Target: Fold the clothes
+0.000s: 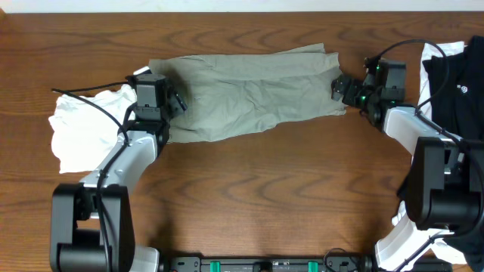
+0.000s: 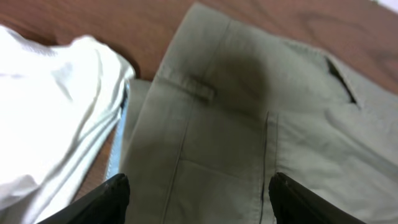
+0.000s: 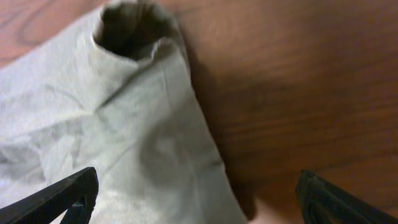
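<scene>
Across the table (image 1: 249, 196) middle: shorts (image 1: 249, 94). Lie spread left to right, rumpled, waistband end at left, leg hems at right. At left end, left gripper (image 1: 180, 102): hangs over the waistband corner, jaws well apart, clamps nothing. From left wrist, shows both fingers (image 2: 107, 198) wide at the bottom edge, belt loop (image 2: 200, 88) and front panel ahead between them; cannot tell whether touching cloth. Just beside that end, white garment (image 1: 87, 128): sits crumpled on the wood. At right end, right gripper (image 1: 338, 89): hovers at the hem corner, jaws spread wide, grips nothing. From right wrist, shows both fingertips low and far apart, leg opening (image 3: 130, 28) puckered ahead, bare wood to the right. Far right, black garment (image 1: 454, 68): lies at the table edge, partly behind the right arm.
</scene>
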